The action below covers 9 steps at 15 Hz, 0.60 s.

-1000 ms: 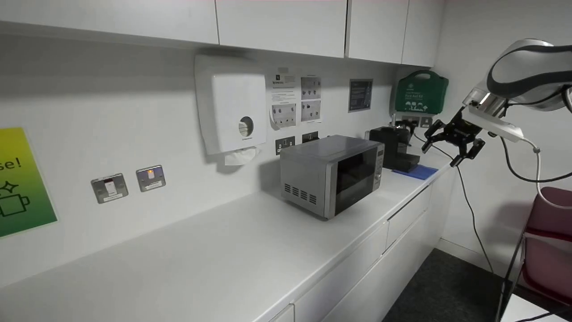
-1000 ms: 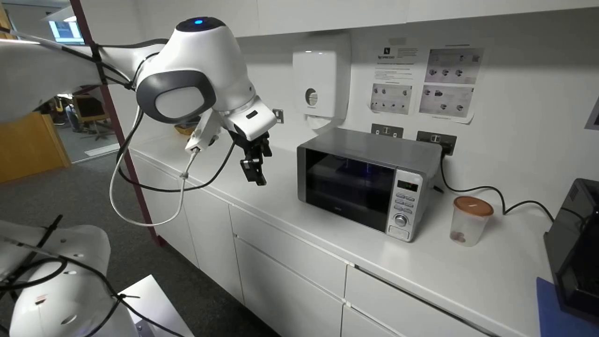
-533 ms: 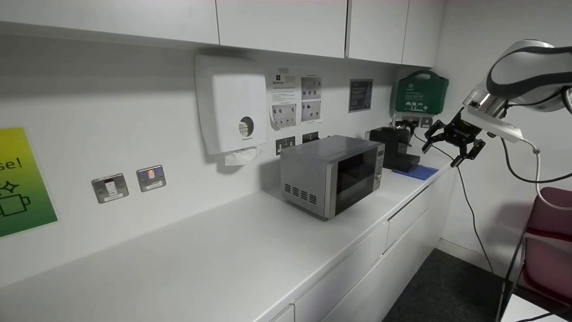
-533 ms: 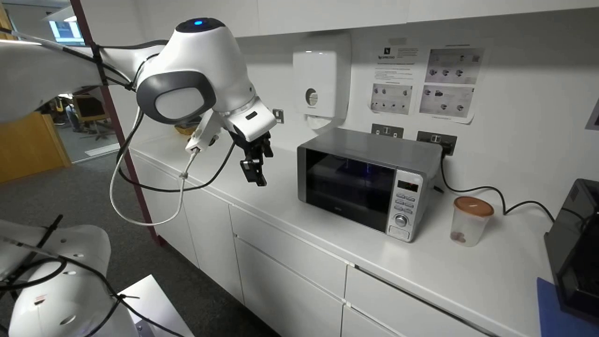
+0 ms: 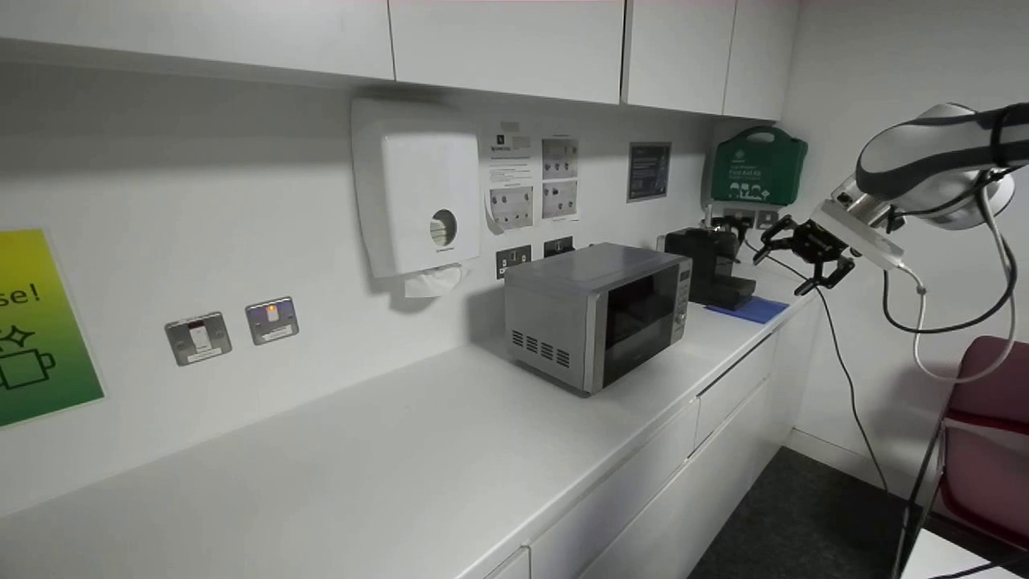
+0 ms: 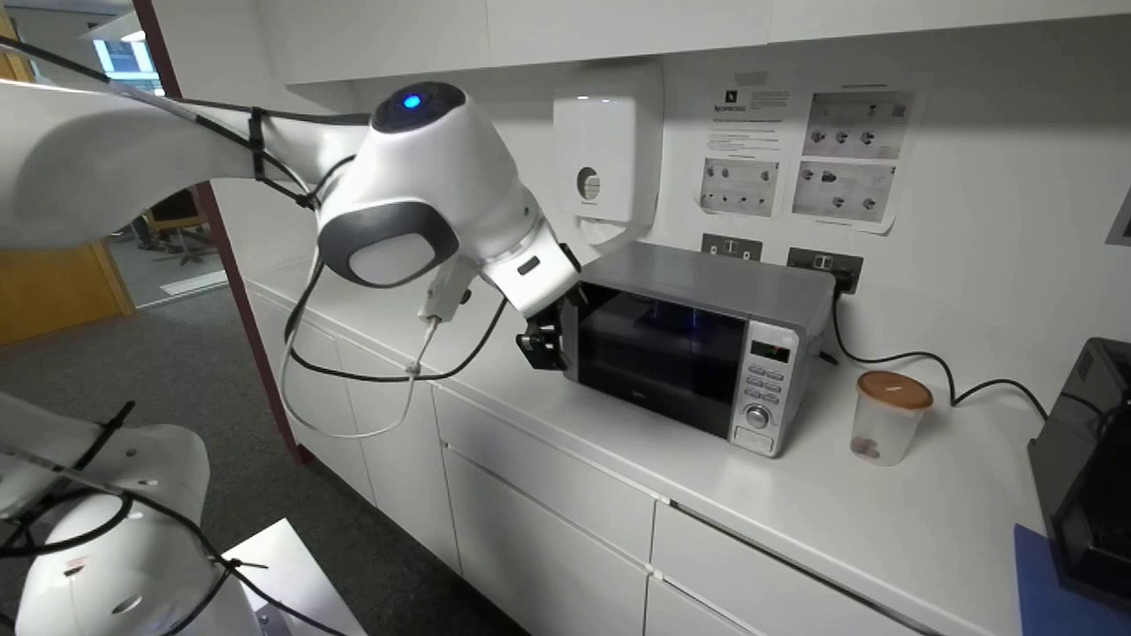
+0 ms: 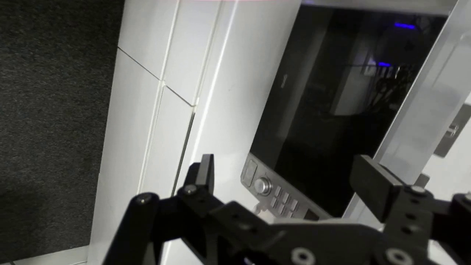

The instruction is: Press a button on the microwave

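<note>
Hovering black two-fingered gripper (image 5: 780, 271): mine, tilted in the air, its fingers (image 7: 205, 176) spread wide apart and nothing held between them; in an exterior view its tips aim toward 8 o'clock.

White-and-grey jointed arm (image 6: 433, 177): my own, extending from the edge between 9 and 10 o'clock in an exterior view, a blue light (image 6: 412, 102) glowing on its top.

Boxy silver-grey microwave (image 6: 694, 344): upright on the long white surface (image 5: 362, 450), near the middle of both exterior views, with a dark glass window (image 7: 342, 103) in its front; my gripper is apart from it, between 2 and 3 o'clock of it in an exterior view.

Silver control panel (image 7: 286, 188): at 7 o'clock of the window in the wrist view, showing between my fingers, with a round silver knob (image 7: 262, 186) and small grey buttons (image 7: 285, 197).

Clear plastic tub (image 6: 884, 424) with an orange-brown lid (image 6: 894, 389): near the microwave, between 3 and 4 o'clock of it in an exterior view.

Black appliance (image 5: 698, 261): at 2 o'clock of the microwave in an exterior view, a flat blue sheet (image 5: 756, 310) at its base.

White wall box (image 6: 610, 132) with a round cut-out: at 11 o'clock of the microwave in an exterior view, white paper (image 6: 601, 231) beneath.
</note>
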Each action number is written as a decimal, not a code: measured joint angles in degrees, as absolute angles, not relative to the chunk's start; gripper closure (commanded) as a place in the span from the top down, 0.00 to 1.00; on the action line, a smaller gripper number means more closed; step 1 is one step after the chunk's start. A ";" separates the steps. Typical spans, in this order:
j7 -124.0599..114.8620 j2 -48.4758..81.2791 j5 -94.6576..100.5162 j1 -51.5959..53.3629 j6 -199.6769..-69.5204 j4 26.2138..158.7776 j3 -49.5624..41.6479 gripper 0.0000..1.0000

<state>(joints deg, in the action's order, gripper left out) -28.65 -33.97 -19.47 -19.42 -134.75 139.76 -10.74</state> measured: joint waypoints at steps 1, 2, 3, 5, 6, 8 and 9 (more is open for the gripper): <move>-28.57 -31.90 -20.82 -19.43 -137.69 139.76 -12.04 1.00; -28.43 -29.81 -22.43 -19.38 -140.50 139.75 -13.29 1.00; -28.25 -27.81 -24.16 -19.34 -143.42 139.69 -14.39 1.00; -27.10 -24.20 -28.30 -18.72 -149.91 139.57 -16.22 1.00; -26.09 -22.75 -30.62 -18.16 -153.09 139.46 -16.99 1.00; -23.51 -20.47 -35.59 -16.24 -158.44 138.80 -18.67 1.00; -22.10 -19.57 -38.10 -15.09 -160.33 138.22 -19.48 1.00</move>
<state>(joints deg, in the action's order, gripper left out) -22.10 -19.57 -38.10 -15.09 -160.33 138.22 -19.48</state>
